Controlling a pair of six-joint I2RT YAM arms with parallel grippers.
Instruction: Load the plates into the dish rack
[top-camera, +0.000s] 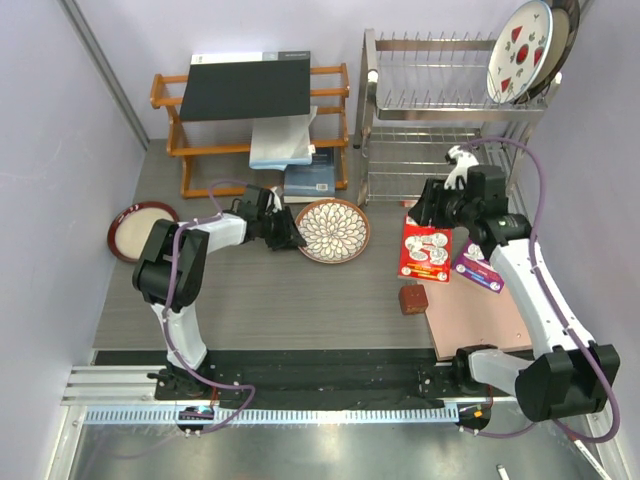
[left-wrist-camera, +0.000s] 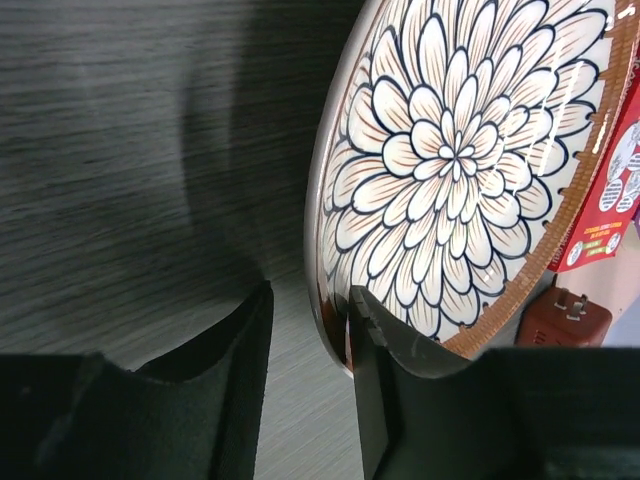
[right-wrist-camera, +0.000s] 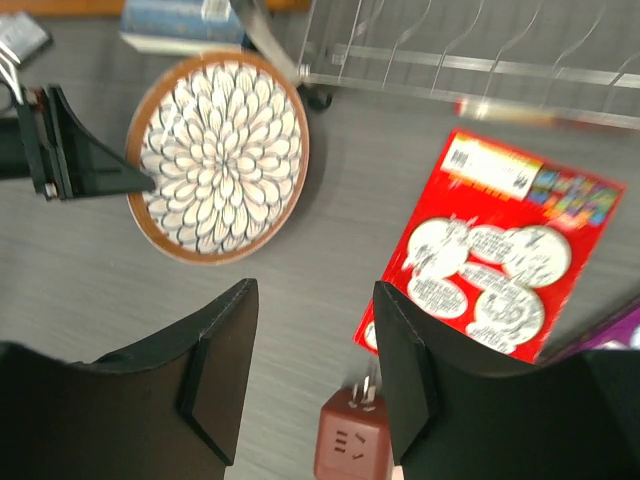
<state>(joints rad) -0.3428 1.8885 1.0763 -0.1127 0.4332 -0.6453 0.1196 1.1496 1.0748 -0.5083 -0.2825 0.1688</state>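
Note:
The brown plate with the white petal pattern (top-camera: 332, 230) lies on the table's middle; it also shows in the left wrist view (left-wrist-camera: 460, 160) and the right wrist view (right-wrist-camera: 218, 155). My left gripper (top-camera: 290, 236) (left-wrist-camera: 310, 300) is open, its jaws astride the plate's left rim, one finger (left-wrist-camera: 375, 380) over the rim. The dish rack (top-camera: 440, 105) stands at the back right. It holds the watermelon plate (top-camera: 520, 50) upright, with a dark-rimmed plate (top-camera: 566, 28) behind it. A maroon-rimmed cream plate (top-camera: 138, 230) leans at the far left. My right gripper (top-camera: 428, 205) (right-wrist-camera: 315, 300) is open and empty above the table.
A flat red card (top-camera: 425, 250) (right-wrist-camera: 490, 260), a small brown cube (top-camera: 412, 298) (right-wrist-camera: 350, 445), a purple packet (top-camera: 480, 270) and a pink mat (top-camera: 480, 325) lie at the right. An orange wooden shelf (top-camera: 250, 145) with a black board and books stands at the back left.

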